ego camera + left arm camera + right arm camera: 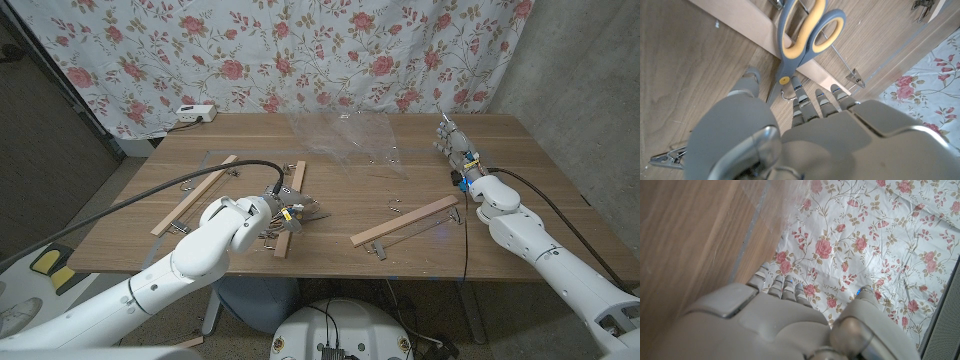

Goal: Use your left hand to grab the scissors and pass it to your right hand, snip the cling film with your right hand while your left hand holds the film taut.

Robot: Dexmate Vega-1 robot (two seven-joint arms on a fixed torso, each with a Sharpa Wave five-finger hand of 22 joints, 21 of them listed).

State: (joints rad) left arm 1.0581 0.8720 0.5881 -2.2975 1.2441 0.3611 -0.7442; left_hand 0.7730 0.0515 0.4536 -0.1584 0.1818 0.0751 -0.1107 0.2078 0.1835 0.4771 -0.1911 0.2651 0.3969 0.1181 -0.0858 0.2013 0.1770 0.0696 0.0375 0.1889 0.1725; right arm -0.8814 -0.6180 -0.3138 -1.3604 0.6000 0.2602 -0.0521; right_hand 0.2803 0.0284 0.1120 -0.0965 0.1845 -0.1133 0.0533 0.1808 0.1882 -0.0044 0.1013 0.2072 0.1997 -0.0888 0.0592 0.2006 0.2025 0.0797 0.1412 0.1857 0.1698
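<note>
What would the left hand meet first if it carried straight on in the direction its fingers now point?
Most likely the scissors: the left hand points at their pivot and blades, lying across a wooden slat. Depth is unclear, so contact cannot be judged.

- The right hand [785, 315] seen from its back, fingers [771, 282] reaching out, holding nothing.
- Wooden table [685, 235] beside it.
- Clear cling film [785, 205] edge over the wood.
- Rose-patterned cloth [875, 235] behind.

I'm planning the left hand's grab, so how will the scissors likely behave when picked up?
The scissors look stiff, so they should lift as one piece. They lie flat across a wooden strip, so the left hand's fingers may get under the raised handles. The smooth handle loops could slip, and the blades may swing open at the pivot.
</note>
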